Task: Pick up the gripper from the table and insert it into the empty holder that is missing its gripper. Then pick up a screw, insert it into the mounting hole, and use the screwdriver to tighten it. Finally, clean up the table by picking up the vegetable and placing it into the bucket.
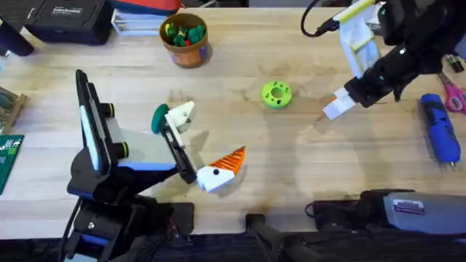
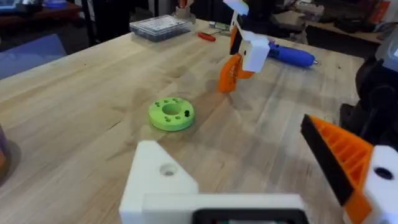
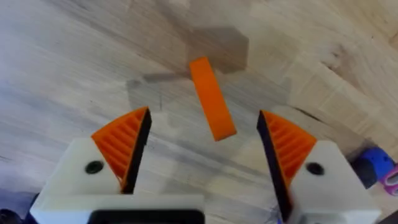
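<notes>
Gripper, small orange wedge lying flat on tabletop, between and just ahead of right gripper's open jaws; likely light, stiff plastic, best pinched across its narrow long sides; left gripper jaws open, empty.

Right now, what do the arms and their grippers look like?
Both arms are black. The left gripper has white finger bases: one carries an orange ribbed pad, the other ends bare. The right gripper has white bases with two orange ribbed pads, and a black cable loops above that arm.
</notes>
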`<state>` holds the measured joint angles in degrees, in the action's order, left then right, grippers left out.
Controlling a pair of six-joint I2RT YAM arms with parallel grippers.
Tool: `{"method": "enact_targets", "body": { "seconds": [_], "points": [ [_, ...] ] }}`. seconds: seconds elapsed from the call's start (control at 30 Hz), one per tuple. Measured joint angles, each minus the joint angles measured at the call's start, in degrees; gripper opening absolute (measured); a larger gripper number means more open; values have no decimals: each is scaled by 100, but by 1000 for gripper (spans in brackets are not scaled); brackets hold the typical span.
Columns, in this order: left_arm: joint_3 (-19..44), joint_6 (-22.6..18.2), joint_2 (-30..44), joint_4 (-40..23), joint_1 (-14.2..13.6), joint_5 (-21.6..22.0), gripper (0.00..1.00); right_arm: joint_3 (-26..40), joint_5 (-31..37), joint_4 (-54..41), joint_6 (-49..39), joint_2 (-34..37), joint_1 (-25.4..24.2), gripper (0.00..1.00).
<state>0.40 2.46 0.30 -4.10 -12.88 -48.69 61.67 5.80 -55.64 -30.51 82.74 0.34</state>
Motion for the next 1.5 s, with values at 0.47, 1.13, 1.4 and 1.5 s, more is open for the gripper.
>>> {"method": "enact_targets", "body": {
  "seconds": [0.47, 1.13, 1.4, 1.5],
  "points": [
    [0, 0, 0, 0, 0, 0, 985, 0, 44, 35, -1379, 0, -4, 614],
    [0, 0, 0, 0, 0, 0, 985, 2, 59, 191, -1507, 229, -131, 44],
    [0, 0, 0, 0, 0, 0, 985, 4, 57, 203, -1493, 159, -133, 12],
    [0, 0, 0, 0, 0, 0, 985, 4, 57, 205, -1440, -150, -133, 12]
  ]
}}
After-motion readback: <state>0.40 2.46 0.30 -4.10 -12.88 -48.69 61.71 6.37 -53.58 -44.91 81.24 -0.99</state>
